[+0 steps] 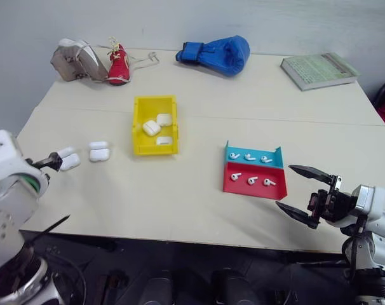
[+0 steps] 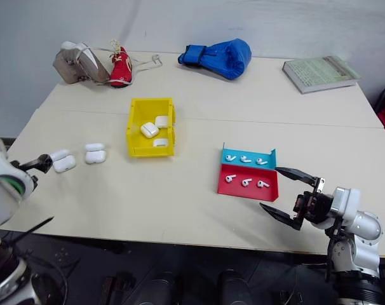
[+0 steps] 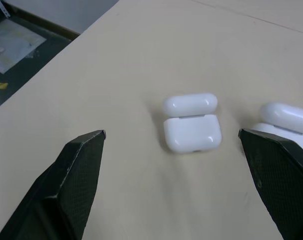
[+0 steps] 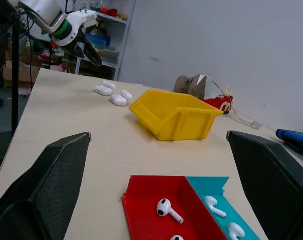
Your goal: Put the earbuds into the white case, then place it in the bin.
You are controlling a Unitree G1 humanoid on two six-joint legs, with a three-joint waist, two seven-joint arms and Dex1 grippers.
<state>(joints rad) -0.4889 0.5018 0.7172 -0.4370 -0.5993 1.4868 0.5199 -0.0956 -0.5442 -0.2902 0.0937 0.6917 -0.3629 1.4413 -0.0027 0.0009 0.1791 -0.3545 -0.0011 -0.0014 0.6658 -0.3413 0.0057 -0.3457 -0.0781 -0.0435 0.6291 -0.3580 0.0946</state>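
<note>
While six earbuds [image 1: 251,180] lie loose in the red-and-blue tray [image 1: 255,189], three in the blue half and three in the red, they are large enough in the head views for their stems to be made out; the right wrist view shows one glossy white bud with its stem on the red floor, and cuts the others off at the frame's edge. Well to the left of the tray, past the bin [image 1: 155,126], two white cases [image 1: 99,151] lie on the table [image 1: 180,210] with their lids hinged open, smooth, rounded and glossy. One sits just beside the other, and the outer one [image 1: 69,159] is partly hidden behind the left gripper [image 1: 53,190] in the left eye view. In the left wrist view the second case is half covered by a black finger. The yellow bin, on the tray's far left side, holds three more white cases; whether their lids are shut is hard to tell. Left gripper stands spread wide near the two open cases, holding nothing. Right gripper [image 1: 303,190] hangs just right of the tray, fingers wide apart and empty.
</note>
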